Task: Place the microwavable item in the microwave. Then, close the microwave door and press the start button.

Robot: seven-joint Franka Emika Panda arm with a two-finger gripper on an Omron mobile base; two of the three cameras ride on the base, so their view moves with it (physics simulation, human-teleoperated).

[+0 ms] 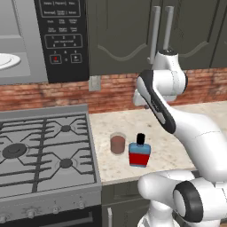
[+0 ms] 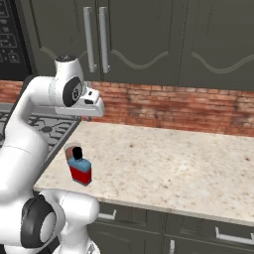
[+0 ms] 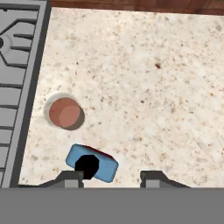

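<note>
End effector (image 3: pixel 111 177) looks straight down at the desk (image 3: pixel 153 87), my two finger tips spread apart with nothing between them. Glass tumbler (image 3: pixel 64 112) with brown contents stands upright on the desk, away from my fingers, toward the upper left in the hand view, close to the stove edge (image 3: pixel 26 100). Blue-and-red bottle (image 3: pixel 92 162) with black cap sits just beside the tumbler, well below my left finger tip. From the left base view, tumbler (image 1: pixel 118 143) and bottle (image 1: pixel 139 152) sit side by side near the desk's front, right of the gas stove (image 1: pixel 44 150). Microwave (image 1: pixel 26 40) hangs above the stove, interior showing, white turntable plate (image 1: pixel 8 60) inside, black keypad panel (image 1: pixel 62 31) at its right.
</note>
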